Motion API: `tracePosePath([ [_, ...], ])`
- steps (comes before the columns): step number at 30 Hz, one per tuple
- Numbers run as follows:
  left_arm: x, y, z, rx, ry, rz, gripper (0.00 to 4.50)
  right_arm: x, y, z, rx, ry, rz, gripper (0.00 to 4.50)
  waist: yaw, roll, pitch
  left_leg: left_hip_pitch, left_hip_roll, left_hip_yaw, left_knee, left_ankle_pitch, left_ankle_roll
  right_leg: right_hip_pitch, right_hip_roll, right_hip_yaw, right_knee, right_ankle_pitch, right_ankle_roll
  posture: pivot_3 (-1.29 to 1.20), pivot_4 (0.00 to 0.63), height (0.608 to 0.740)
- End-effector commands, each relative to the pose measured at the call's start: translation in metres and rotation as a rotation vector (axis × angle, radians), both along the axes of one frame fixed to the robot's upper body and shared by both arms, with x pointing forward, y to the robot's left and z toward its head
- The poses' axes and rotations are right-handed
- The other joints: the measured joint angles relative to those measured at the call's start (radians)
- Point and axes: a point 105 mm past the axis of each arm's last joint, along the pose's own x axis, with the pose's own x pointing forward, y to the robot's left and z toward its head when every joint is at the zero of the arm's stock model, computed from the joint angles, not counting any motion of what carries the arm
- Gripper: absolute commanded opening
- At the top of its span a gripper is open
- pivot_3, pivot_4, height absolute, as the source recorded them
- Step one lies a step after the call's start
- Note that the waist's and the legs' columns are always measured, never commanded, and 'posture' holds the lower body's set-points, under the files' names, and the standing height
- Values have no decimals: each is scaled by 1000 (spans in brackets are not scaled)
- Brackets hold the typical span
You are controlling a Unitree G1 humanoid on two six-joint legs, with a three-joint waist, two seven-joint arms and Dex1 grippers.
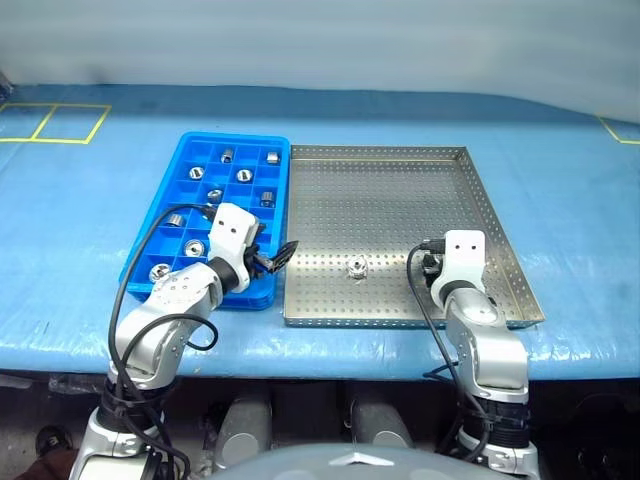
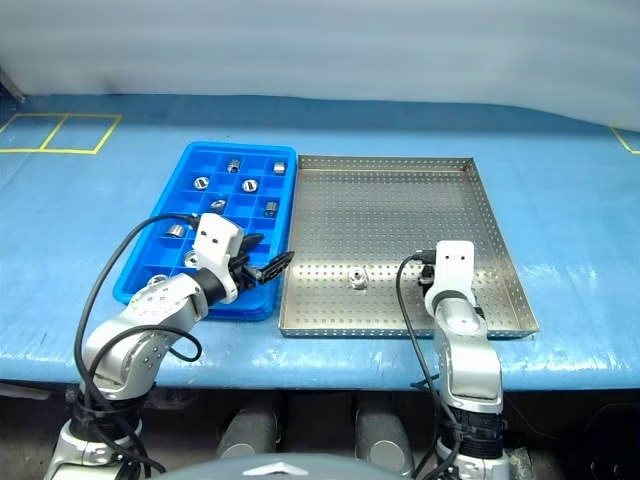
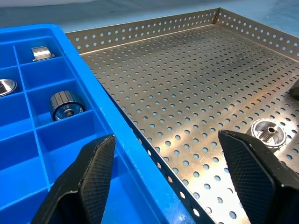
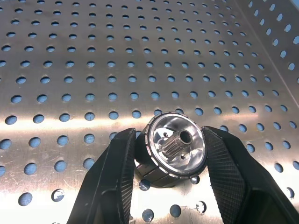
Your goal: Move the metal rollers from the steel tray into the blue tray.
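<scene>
Between the right claw's (image 4: 170,175) closed fingers sits one metal roller (image 4: 174,149), gripped.

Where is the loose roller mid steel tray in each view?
Left eye: loose roller, front middle of steel tray.
Right eye: same spot.
Left wrist: roller beyond open left jaws.
Right wrist: a different roller, gripped in the right jaws.
Shared landmark: tray's perforated floor.

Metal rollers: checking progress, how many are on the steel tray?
2. A loose roller lies near the steel tray's front edge, mid-width; the gripped roller sits front-right, in the right hand. None seems hidden.
</scene>
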Motion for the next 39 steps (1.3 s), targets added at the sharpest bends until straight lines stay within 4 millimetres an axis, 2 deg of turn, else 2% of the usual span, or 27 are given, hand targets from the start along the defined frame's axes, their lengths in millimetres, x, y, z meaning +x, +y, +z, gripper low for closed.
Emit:
tracePosePath([
  [1,2,4,8,1,-32,19,3860,7,1,18,-19,-82,6,1879,0,0,0,0,0,0,0,0,0,0,0,0,0,0,0,93,150,740],
  [3,2,7,9,6,-41,31,3860,11,11,24,-5,-114,59,1879,0,0,0,0,0,0,0,0,0,0,0,0,0,0,0,93,150,740],
  [4,3,11,10,9,-49,49,3860,13,23,28,15,-138,114,1879,-1,0,0,0,0,0,0,0,0,0,0,0,0,0,0,100,150,740],
  [6,5,24,15,11,-67,101,3860,20,50,43,43,-203,242,1879,-7,0,0,0,0,0,0,0,0,0,0,0,0,0,0,109,150,740],
  [10,6,58,26,69,-111,213,3860,23,122,74,64,-333,596,1879,-14,1,0,1,2,0,-1,0,0,0,2,0,1,0,0,133,150,740],
  [14,3,86,34,101,-139,312,3860,18,179,85,136,-350,848,1879,-2,1,0,1,2,-1,-2,0,0,0,2,0,0,0,-1,172,150,740],
  [18,-3,94,36,107,-145,348,3860,10,214,93,182,-356,1016,1879,22,0,0,0,1,-1,-3,0,0,0,1,-1,-1,0,-1,215,150,740],
  [24,-10,90,33,100,-140,355,3860,19,226,80,172,-311,1028,1879,52,0,0,1,1,-1,-2,0,0,0,1,-1,0,0,0,266,150,740],
  [29,-14,89,32,90,-141,361,3860,23,229,72,208,-282,1034,1879,64,0,0,1,1,-1,-3,0,0,0,1,-1,-1,0,-1,279,150,740],
  [30,-14,89,32,89,-141,362,3860,23,229,70,209,-275,1036,2595,65,0,0,1,1,-1,-3,0,0,0,1,-1,0,0,-1,279,150,740],
  [34,-13,89,32,83,-138,362,3860,23,229,81,251,-334,1026,3743,65,0,0,1,1,-1,-3,0,0,0,1,-1,-1,0,-1,266,150,740],
  [36,-11,86,31,80,-136,352,3860,25,224,88,246,-371,998,3743,65,0,0,1,1,-1,-3,0,0,0,1,-1,0,0,-1,257,150,740],
  [39,-9,78,30,65,-129,322,3860,31,204,92,184,-402,910,3743,68,0,0,1,1,-1,-3,0,0,0,1,-1,-1,0,-1,243,150,740],
])
